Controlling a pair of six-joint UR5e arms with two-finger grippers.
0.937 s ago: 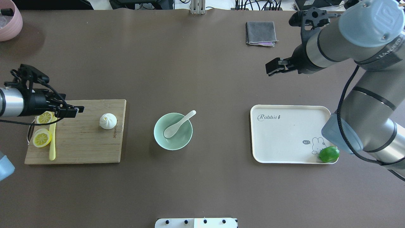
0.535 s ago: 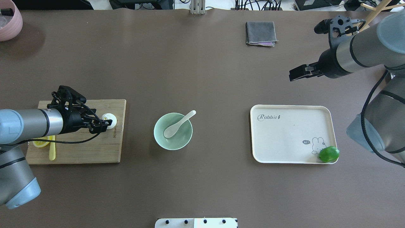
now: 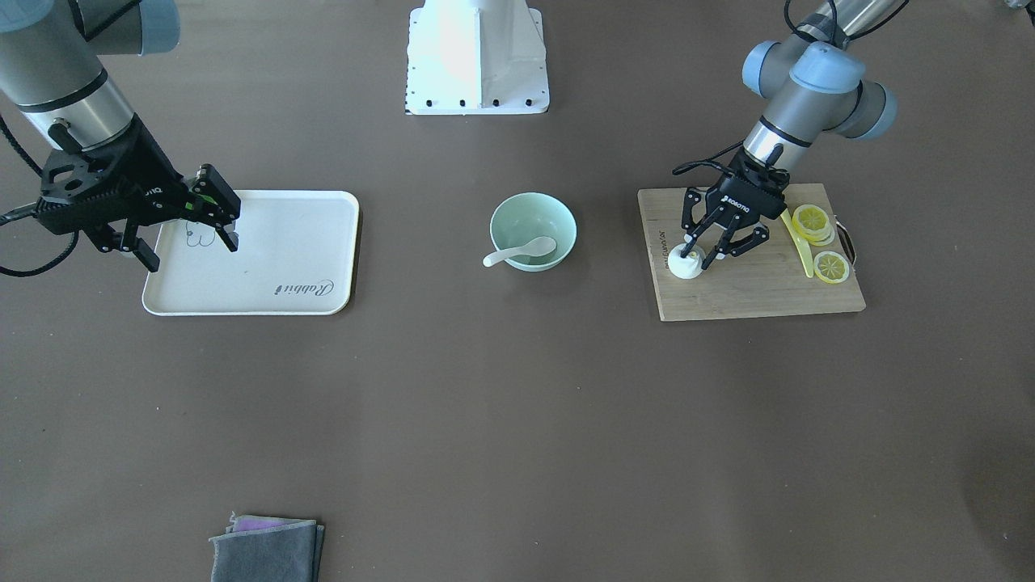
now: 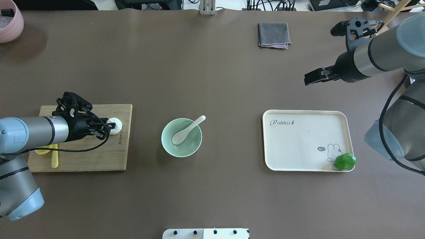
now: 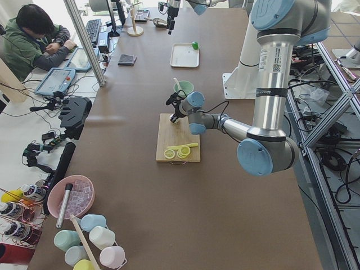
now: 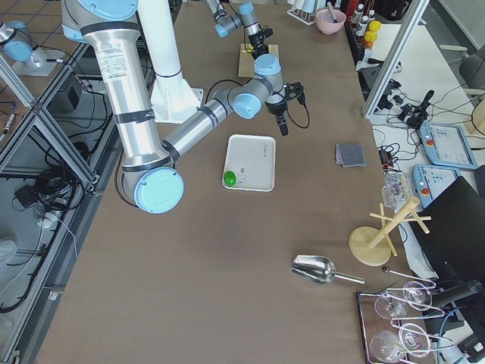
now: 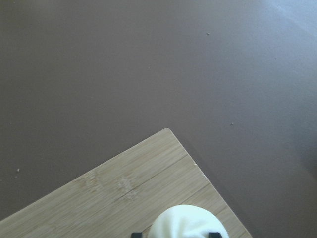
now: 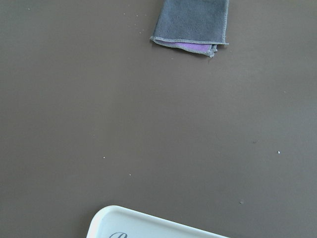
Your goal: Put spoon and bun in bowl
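The bun point(image 3: 682, 267), straddled on the cutting board point(image 3: 760, 293) by the closing fingers of the left gripper point(image 3: 700, 259) while the right gripper point(image 3: 192, 252) was held open and empty, was judged soft, light and easily dented, best pinched gently across its round sides.

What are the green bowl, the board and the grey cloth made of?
The bowl looks like glazed ceramic: smooth and glossy, though possibly melamine. The board looks like bamboo or wood: matte, with straight-grained strips. The cloth looks like soft fabric, folded, with a stitched hem.
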